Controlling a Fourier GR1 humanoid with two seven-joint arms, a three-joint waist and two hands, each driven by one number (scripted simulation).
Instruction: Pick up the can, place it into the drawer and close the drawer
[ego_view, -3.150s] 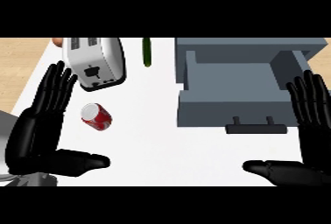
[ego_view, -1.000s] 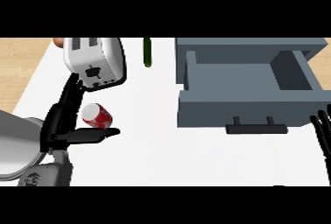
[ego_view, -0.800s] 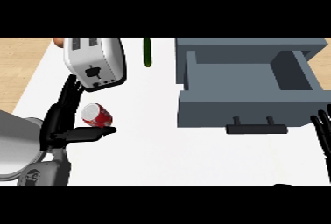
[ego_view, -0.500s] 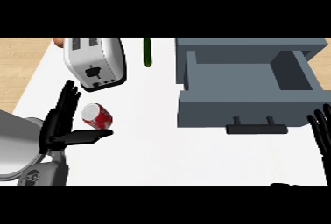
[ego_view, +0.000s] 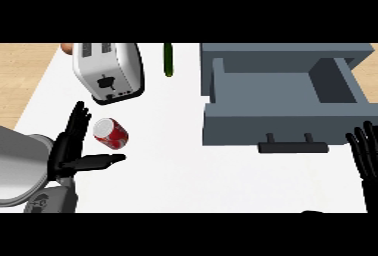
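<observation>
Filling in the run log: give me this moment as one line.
left hand: open beside can, not gripping | right hand: open, resting at right edge | drawer: open, no can inside

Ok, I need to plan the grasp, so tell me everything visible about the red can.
The red can with white markings is a small metal-looking cylinder standing upright on the white counter, its silvery end facing up. It sits below the silver toaster, apart from it. The left hand is open beside it, fingers along its left, thumb below; contact is unclear.
</observation>
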